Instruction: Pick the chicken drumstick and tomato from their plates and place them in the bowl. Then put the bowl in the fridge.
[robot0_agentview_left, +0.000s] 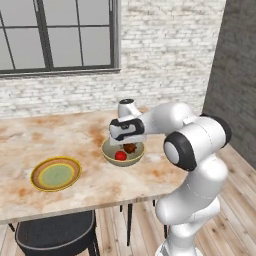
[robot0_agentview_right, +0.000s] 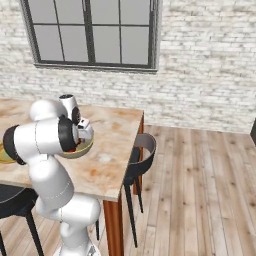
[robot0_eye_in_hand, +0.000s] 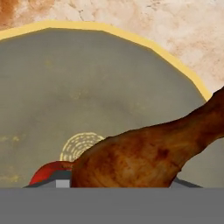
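Hovering directly above the bowl (robot0_agentview_left: 123, 153), the gripper (robot0_agentview_left: 124, 145) pinches the chicken drumstick (robot0_eye_in_hand: 148, 153), its long axis level, tomato (robot0_agentview_left: 120, 156) beneath.

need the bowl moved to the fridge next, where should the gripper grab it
Probably on the rim of the bowl, coming down from above with one finger inside and one outside. The wall is thin and upright there. Pick the far-left side, away from the drumstick and the tomato lying inside.
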